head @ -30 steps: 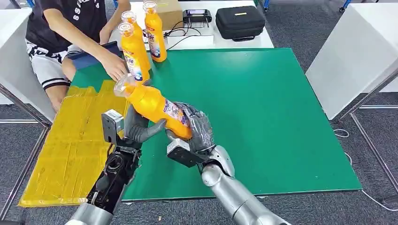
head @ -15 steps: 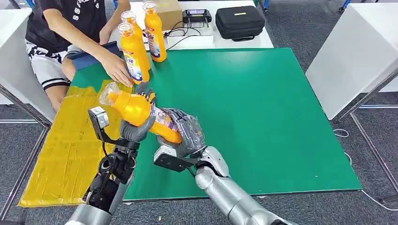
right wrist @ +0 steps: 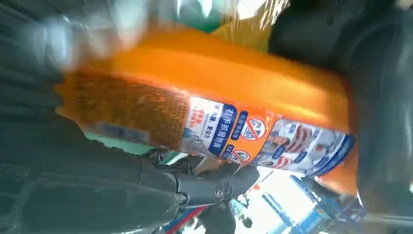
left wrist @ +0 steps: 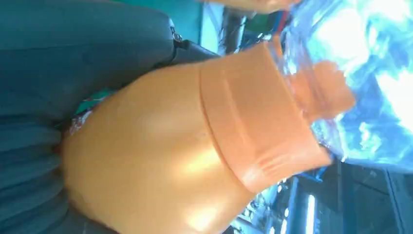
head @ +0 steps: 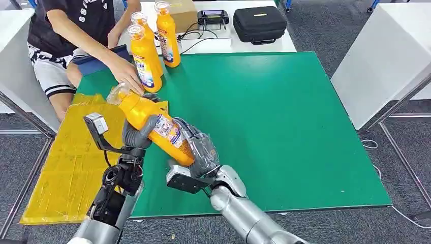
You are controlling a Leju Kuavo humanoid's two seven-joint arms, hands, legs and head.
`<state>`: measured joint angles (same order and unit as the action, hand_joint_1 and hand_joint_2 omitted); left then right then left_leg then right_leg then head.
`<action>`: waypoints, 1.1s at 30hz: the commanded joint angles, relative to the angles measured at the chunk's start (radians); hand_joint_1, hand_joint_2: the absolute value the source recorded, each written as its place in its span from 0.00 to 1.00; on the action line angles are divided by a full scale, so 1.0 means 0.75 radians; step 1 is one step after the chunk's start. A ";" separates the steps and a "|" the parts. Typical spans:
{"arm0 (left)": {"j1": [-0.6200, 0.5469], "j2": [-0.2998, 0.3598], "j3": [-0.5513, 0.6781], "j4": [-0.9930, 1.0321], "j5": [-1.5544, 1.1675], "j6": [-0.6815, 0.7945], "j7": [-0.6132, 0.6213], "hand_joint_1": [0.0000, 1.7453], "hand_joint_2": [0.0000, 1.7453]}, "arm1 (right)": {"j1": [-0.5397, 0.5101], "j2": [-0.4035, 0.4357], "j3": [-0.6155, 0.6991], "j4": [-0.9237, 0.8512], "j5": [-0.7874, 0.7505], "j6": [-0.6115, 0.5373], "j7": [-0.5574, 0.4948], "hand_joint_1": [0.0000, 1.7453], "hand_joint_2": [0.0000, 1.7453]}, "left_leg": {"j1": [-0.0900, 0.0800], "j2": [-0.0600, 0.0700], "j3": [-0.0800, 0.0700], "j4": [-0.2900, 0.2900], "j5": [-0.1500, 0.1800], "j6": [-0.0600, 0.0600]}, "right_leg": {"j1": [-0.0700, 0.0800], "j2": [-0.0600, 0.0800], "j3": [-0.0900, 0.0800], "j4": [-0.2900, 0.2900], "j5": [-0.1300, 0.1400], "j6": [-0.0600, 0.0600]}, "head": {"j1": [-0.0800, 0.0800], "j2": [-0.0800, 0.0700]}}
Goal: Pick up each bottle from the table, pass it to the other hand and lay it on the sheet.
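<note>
Both hands grip one orange bottle (head: 152, 123) tilted in the air above the table's (head: 284, 117) near left part: the left hand (head: 136, 136) around its upper body, the right hand (head: 201, 147) around its base; its clear cap points toward the yellow sheet (head: 76, 152), where a person's hand (head: 126, 76) rests beside three upright bottles (head: 146, 56)

Bare green table (head: 284, 117) lies open on the right; a person's hand (head: 124, 76) and upright bottles (head: 145, 58) crowd the yellow sheet's (head: 71, 162) far end.
</note>
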<state>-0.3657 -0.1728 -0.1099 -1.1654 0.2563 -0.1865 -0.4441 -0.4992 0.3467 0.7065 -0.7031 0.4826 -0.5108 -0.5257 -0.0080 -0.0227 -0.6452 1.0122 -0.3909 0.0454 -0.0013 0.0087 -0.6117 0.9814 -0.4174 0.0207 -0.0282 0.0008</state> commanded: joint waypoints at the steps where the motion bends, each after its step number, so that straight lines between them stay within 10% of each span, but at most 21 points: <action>1: -0.073 0.014 0.037 -0.020 -0.084 0.106 -0.018 1.00 1.00 | 0.043 -0.114 0.006 -0.215 0.012 0.042 0.024 0.00 1.00 | 0.001 0.000 0.004 0.001 -0.002 -0.003 | 0.001 -0.002 0.006 -0.001 -0.002 0.000 | 0.000 0.000; 9: -0.051 0.038 0.046 -0.099 -0.161 0.194 -0.044 1.00 1.00 | 0.143 -0.222 -0.095 -0.545 -0.127 0.146 0.029 0.00 1.00 | 0.001 -0.001 0.006 0.001 -0.003 -0.003 | 0.001 -0.004 0.008 -0.001 -0.004 0.000 | 0.000 -0.001; 10: -0.047 0.041 0.046 -0.112 -0.192 0.221 -0.043 1.00 1.00 | 0.161 -0.230 -0.119 -0.585 -0.144 0.159 0.036 0.00 0.00 | 0.001 -0.001 0.004 0.000 -0.002 -0.003 | 0.001 -0.004 0.006 -0.001 -0.003 0.000 | 0.000 0.000; 16: -0.072 0.122 -0.103 -0.128 -1.528 1.037 0.133 1.00 1.00 | 0.358 -0.340 -0.316 -1.034 -0.218 0.059 0.025 0.00 0.00 | 0.000 -0.005 0.001 0.000 -0.001 -0.002 | 0.000 -0.006 0.004 -0.001 -0.002 0.000 | 0.000 0.000; 17: -0.086 0.125 -0.125 -0.105 -1.734 1.052 0.223 1.00 1.00 | 0.374 -0.353 -0.338 -1.067 -0.226 0.040 0.028 0.00 1.00 | 0.000 -0.005 0.005 0.000 -0.002 -0.003 | 0.001 -0.008 0.008 -0.001 -0.004 0.000 | 0.000 0.000; 20: -0.146 0.145 -0.181 0.019 -2.285 1.080 0.461 1.00 1.00 | 0.405 -0.366 -0.395 -1.114 -0.271 -0.001 0.006 0.00 1.00 | 0.000 -0.009 0.004 0.000 -0.001 -0.003 | 0.001 -0.011 0.007 -0.001 -0.004 0.000 | 0.000 -0.001; 29: -0.170 0.167 -0.217 0.083 -2.430 1.050 0.519 1.00 1.00 | 0.406 -0.358 -0.403 -1.110 -0.280 -0.023 -0.009 0.00 1.00 | 0.000 0.002 0.012 -0.001 -0.005 -0.006 | 0.001 -0.004 0.013 -0.002 -0.005 -0.001 | 0.000 0.000; 33: -0.361 0.329 -0.708 0.382 -2.436 0.845 0.779 1.00 1.00 | 0.420 -0.367 -0.463 -1.159 -0.316 -0.005 -0.006 0.00 1.00 | 0.000 -0.005 0.003 -0.001 0.000 -0.002 | 0.000 -0.008 0.005 -0.001 -0.002 0.000 | 0.000 0.000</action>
<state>-0.4373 -0.0867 -0.2209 -1.1982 -1.5405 0.6003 -0.0414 -0.1869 0.1091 0.4276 -1.5240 0.2777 -0.5234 -0.5306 -0.0080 -0.0221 -0.6453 1.0124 -0.3910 0.0456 -0.0012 0.0080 -0.6121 0.9809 -0.4170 0.0209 -0.0282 0.0008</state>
